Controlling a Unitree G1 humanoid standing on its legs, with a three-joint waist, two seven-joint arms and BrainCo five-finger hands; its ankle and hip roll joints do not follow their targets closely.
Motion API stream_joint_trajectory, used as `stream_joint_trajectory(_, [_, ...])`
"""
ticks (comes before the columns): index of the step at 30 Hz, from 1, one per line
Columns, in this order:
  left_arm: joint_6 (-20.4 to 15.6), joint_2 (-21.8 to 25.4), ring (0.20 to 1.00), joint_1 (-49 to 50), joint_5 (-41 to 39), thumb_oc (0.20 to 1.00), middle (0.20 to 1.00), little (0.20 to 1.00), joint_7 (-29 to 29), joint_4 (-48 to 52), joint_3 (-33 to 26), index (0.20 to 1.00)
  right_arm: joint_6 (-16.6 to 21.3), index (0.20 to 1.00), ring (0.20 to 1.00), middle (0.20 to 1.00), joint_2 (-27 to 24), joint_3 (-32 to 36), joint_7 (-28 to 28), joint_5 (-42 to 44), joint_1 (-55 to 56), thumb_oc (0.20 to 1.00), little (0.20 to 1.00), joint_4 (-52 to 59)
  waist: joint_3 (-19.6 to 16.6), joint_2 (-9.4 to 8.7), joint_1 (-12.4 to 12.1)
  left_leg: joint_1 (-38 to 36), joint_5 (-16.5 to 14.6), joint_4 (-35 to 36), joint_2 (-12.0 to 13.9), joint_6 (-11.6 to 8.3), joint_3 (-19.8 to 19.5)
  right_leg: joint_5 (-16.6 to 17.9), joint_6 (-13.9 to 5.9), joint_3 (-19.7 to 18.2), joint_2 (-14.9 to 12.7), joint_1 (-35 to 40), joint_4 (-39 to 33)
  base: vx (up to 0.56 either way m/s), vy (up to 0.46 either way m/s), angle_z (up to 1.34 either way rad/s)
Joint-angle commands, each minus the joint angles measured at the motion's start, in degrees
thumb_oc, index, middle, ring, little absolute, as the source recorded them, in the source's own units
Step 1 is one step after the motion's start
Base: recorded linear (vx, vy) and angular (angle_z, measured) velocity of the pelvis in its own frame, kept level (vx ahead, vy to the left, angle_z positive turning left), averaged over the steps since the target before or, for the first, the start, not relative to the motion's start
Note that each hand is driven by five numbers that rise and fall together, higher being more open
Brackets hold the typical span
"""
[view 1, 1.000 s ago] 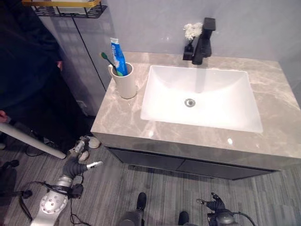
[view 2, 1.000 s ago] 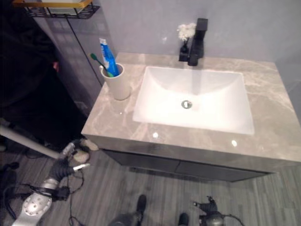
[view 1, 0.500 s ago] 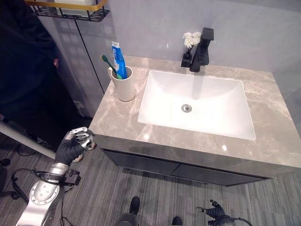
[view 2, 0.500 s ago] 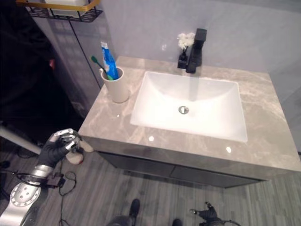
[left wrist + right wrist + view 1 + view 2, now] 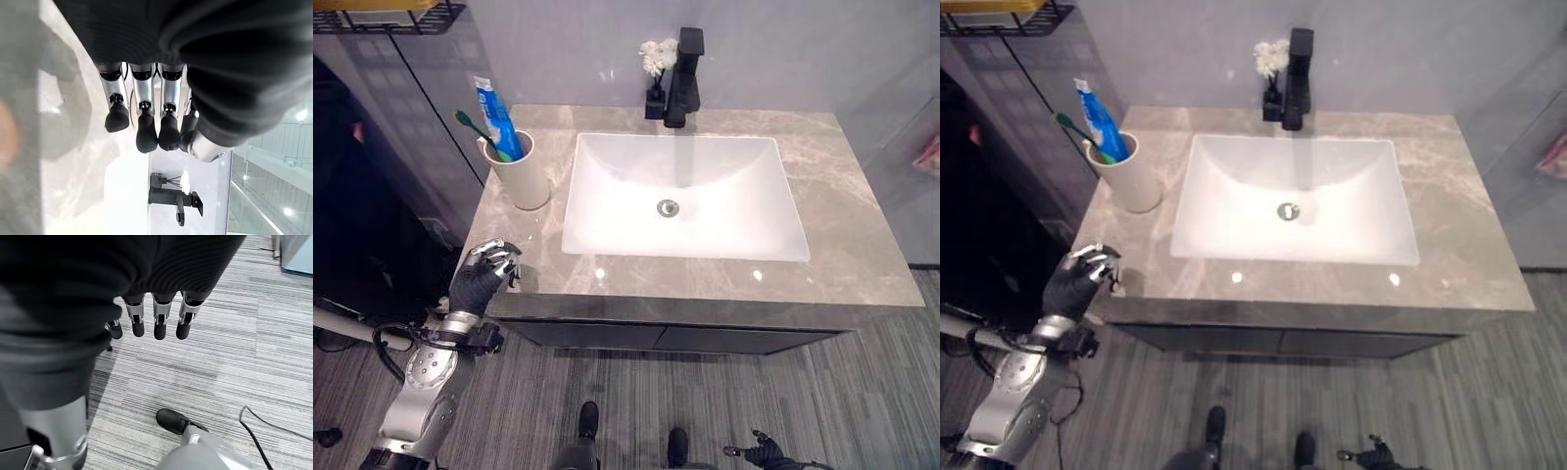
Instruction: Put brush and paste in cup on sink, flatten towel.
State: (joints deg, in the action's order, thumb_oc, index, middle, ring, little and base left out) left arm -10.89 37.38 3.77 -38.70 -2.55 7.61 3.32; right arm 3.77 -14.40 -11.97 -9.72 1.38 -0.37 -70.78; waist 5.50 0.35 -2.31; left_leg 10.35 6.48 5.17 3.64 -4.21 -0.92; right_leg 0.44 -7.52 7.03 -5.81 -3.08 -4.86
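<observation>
1. Our L hand (image 5: 481, 277) now hovers at the front-left corner of the counter (image 5: 862, 245), fingers loosely curled, holding nothing. 0.5 s ago it hung lower, beside the cabinet; 1 s ago also a little lower than now, off the counter's left front. So the arm has been rising. The whole view has also swung over, so part of that shift is the head cam, not the hand.

2. Beyond the L fingertips (image 5: 146, 139), further back on the counter, stands the cup (image 5: 522, 176). The green brush (image 5: 480, 132) and the blue paste (image 5: 499, 122) are upright inside it, same as in both earlier pics. We judge that part of the task done.

3. To the R of the fingertips is the white sink (image 5: 685, 196), w/ the black tap (image 5: 681, 69) and a small flower vase (image 5: 655, 78) behind it, well apart from the hand.

4. Far R, at the view's edge, a pink cloth (image 5: 928, 155) has come into sight. Possibly the towel, we can't tell. If so, flattening is what's left, and it's a long way from the L hand.

5. Our R hand (image 5: 156, 313) hangs low over the floor (image 5: 234, 357), fingers relaxed, nearly straight, empty, idle.
</observation>
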Motion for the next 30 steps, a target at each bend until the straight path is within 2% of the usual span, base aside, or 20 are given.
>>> stream_joint_trajectory(1, [-1.67,0.12,0.200,-2.85,-2.07,0.200,0.200,0.200,-2.26,0.97,-2.26,0.200,-0.39,1.000,1.000,1.000,-1.70,-1.82,-0.44,0.26,-1.95,1.000,1.000,1.16,0.97,-0.70,0.18,1.61,0.21,-0.17,0.71,-0.75,-0.72,-0.29,0.51,-0.02,-0.79,-3.67,3.58,0.00,0.000,0.00])
stream_joint_trajectory(7, [-0.51,0.59,0.200,-5.24,-3.71,0.200,0.200,0.200,-4.90,-1.58,-1.18,0.200,-0.88,1.000,1.000,1.000,-2.34,-2.09,-0.84,1.40,-3.31,1.000,1.000,2.25,1.92,1.01,0.80,2.62,0.57,-0.17,0.53,-0.73,-0.76,-0.80,0.79,0.04,-0.99,-4.98,4.51,-0.01,0.006,0.00])
stream_joint_trajectory(12, [0.44,2.99,0.200,-7.21,-4.44,0.200,0.200,0.200,-5.93,-3.33,-1.27,0.200,-1.48,1.000,1.000,1.000,-2.51,-2.63,-0.60,1.12,-3.63,1.000,1.000,2.30,2.14,1.33,1.08,2.92,0.63,-0.17,0.48,-0.76,-0.47,-0.24,0.60,-0.13,-1.09,-4.99,3.52,0.00,0.000,0.00])
stream_joint_trajectory(19, [1.39,6.01,0.200,-11.37,-5.77,0.200,0.200,0.200,-6.79,-6.77,-0.21,0.200,-2.12,1.000,1.000,1.000,-2.50,-2.87,-0.05,1.16,-2.96,1.000,1.000,2.22,2.24,0.99,1.85,3.26,0.58,-0.17,0.75,-0.95,-0.20,-0.05,0.47,-0.12,-1.14,-4.94,2.97,0.00,0.000,0.00])
stream_joint_trajectory(30, [2.65,4.48,0.200,-18.32,-4.48,0.200,0.200,0.200,-9.84,-10.19,3.20,0.200,-2.91,1.000,1.000,1.000,-1.94,-4.63,0.16,1.24,-3.64,1.000,1.000,2.75,2.88,0.09,2.63,3.43,0.39,-0.17,1.08,-1.16,0.79,0.13,0.44,-0.18,-1.10,-5.10,2.53,0.00,-0.001,0.00])
